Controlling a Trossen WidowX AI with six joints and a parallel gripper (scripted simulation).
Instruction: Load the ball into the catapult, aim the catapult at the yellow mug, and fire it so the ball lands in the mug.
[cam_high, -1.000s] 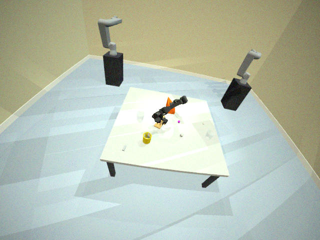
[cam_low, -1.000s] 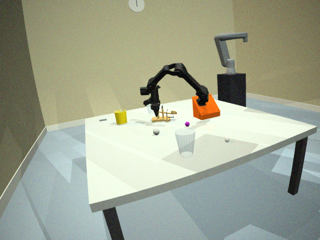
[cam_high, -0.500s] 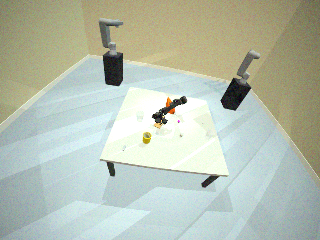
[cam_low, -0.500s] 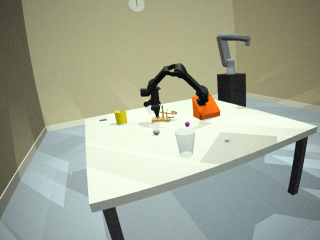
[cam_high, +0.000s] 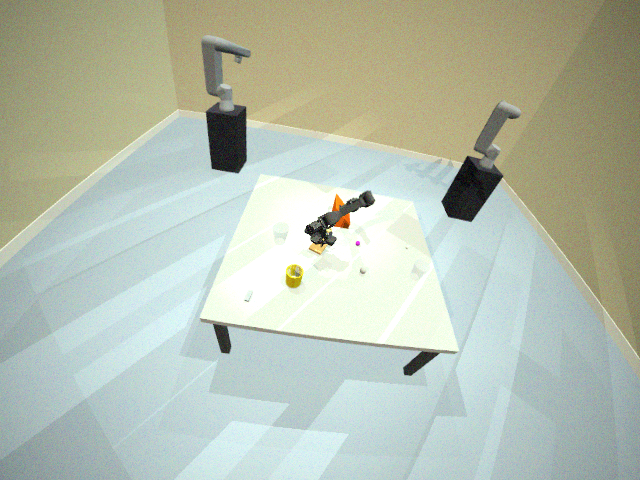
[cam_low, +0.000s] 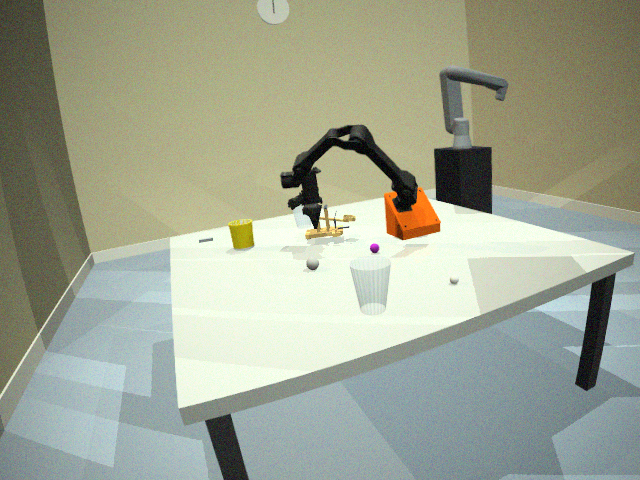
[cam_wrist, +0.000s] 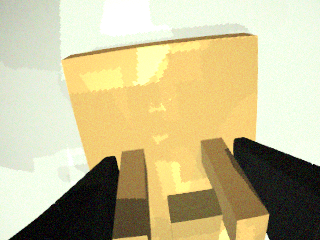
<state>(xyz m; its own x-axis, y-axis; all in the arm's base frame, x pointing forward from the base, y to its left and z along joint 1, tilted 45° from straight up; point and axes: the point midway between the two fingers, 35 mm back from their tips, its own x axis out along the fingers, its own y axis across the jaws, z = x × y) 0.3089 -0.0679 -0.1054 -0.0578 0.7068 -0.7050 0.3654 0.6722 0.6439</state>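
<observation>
The wooden catapult (cam_high: 317, 248) (cam_low: 323, 234) (cam_wrist: 165, 100) is held just above the table, with its flat base end towards the yellow mug side and its throwing arm's cup (cam_low: 348, 218) towards the orange block. My gripper (cam_low: 316, 225) (cam_wrist: 176, 157) points down and is shut on the catapult, one black finger on the outer side of each of the two wooden posts. The yellow mug (cam_high: 293, 277) (cam_low: 241, 235) stands upright, apart from the catapult. A purple ball (cam_high: 357, 243) (cam_low: 374, 248) lies on the table. I cannot tell whether the catapult's cup holds anything.
A grey ball (cam_high: 362, 270) (cam_low: 312, 264), a small whitish ball (cam_high: 406, 248) (cam_low: 453, 280) and a flat grey piece (cam_high: 248, 296) (cam_low: 205, 239) lie on the table. One clear cup (cam_high: 280, 230) stands behind the arm, another (cam_high: 419, 267) (cam_low: 370, 284) near an edge. An orange block (cam_high: 338, 217) (cam_low: 416, 222) is by the arm's base.
</observation>
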